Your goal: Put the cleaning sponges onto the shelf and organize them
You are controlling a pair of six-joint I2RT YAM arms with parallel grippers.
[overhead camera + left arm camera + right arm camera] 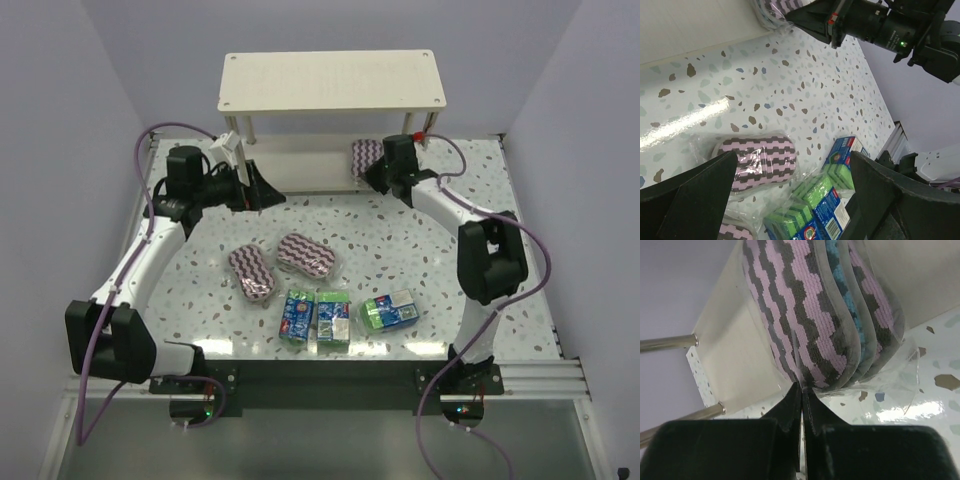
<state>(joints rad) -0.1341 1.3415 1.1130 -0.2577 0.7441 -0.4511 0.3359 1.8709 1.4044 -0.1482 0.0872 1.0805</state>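
My right gripper [383,170] is shut on the plastic wrap of a zigzag-striped oval sponge [362,155], lying flat at the right end of the shelf's lower board [300,150]. In the right wrist view the fingers [812,405] pinch the wrap just below the sponge [805,315]. My left gripper [255,190] is open and empty, above the table left of centre. Two more zigzag pads [252,272] [306,255] lie mid-table. Three green-and-blue packs [296,315] [333,318] [390,310] lie in a row near the front. The shelf's top board [330,80] is bare.
The left wrist view looks between its wide-open fingers [690,200] at one zigzag pad [757,160] and the green packs [840,165], with the right gripper [815,22] at the top. Purple walls close in the table on three sides.
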